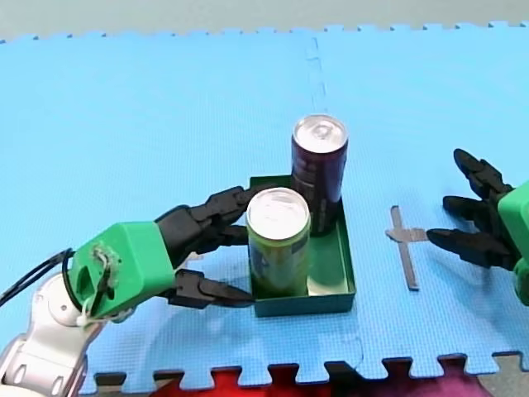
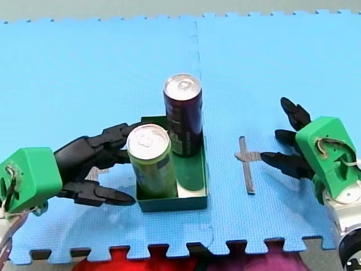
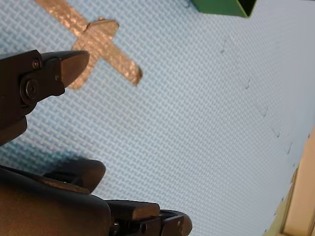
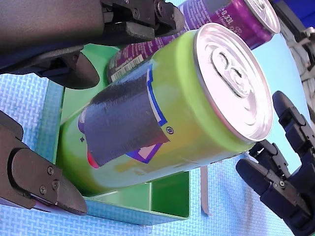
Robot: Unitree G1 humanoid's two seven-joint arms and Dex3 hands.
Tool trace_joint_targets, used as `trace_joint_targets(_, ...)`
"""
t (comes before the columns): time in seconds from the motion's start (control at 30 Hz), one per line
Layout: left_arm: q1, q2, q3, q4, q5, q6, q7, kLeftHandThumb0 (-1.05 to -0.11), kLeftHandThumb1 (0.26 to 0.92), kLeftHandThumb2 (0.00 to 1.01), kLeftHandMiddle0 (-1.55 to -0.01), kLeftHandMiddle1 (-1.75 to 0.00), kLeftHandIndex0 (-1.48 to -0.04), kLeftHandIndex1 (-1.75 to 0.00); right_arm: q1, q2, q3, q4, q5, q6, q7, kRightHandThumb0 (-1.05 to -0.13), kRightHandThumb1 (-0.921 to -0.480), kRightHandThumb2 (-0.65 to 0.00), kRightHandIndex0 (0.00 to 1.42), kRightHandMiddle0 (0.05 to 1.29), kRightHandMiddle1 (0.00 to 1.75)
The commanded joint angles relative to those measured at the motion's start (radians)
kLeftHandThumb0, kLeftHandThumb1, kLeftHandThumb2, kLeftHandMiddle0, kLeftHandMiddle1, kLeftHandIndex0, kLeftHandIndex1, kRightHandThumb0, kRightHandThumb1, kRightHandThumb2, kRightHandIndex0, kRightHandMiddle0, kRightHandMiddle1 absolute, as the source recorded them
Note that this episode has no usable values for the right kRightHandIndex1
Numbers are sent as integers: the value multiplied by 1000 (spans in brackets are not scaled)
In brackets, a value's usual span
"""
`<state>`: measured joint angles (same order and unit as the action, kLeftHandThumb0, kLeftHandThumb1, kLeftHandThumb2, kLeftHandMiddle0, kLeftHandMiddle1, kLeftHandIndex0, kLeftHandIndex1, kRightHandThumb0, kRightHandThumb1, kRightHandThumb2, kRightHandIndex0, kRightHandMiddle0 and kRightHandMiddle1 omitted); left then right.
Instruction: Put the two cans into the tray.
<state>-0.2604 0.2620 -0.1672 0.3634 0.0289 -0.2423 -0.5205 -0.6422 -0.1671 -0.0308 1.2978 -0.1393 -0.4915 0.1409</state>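
**Cans in tray (image 1: 302,304), left hand (image 1: 186,236) beside green can (image 1: 278,240)**

Both cans stand upright inside the tray, which sits mid-mat (image 1: 124,107). The purple can (image 1: 318,165) is at the far end. The green can is at the near end, just in front of it and close enough that I cannot tell whether they touch.

The left hand comes in low from the left and has hold of nothing. Its fingers (image 1: 231,207) reach toward the green can's upper left side, just beside it or brushing it. Its thumb (image 1: 219,294) lies outside the tray, along the near wall by the left corner. In the second wrist view the tray wall sits between thumb and can, so I judge this no grip at all.

The right hand (image 2: 307,152) is empty and unclenched over the mat, well off to the right, beyond the tape cross (image 1: 407,248).

By my reading the task is all but done, and what is left is getting the left hand clear. The relation that counts is that the green can lies directly to the right of those fingers, with its long axis vertical. It is tall on a narrow base, and the purple can backs it. A pull straight out to the left, away from the can, looks safest. Any sweep rightward or upward could catch the rim and tip it
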Motion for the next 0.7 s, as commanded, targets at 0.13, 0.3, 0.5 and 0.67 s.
trace_joint_targets(0.13,39,30,92,42,-45,-43,36,-1027,645,1,-251,-1,-113,0,3,-5,0,0,-1,6,0,-944,-851,0,241,123,0)
trace_joint_targets(0.3,87,37,134,8,-64,-32,70,-1042,650,2,-263,-6,-113,0,3,-8,-2,1,3,9,8,-942,-849,0,240,123,0)
trace_joint_targets(0.5,106,19,160,28,-63,-64,115,-1047,655,3,-318,-26,-117,-2,0,-8,-6,4,5,14,13,-942,-848,0,239,122,0)
trace_joint_targets(0.67,107,-2,161,72,-47,-128,151,-1048,667,6,-357,-36,-122,-3,-2,-7,-5,6,2,16,11,-942,-847,0,238,123,1)
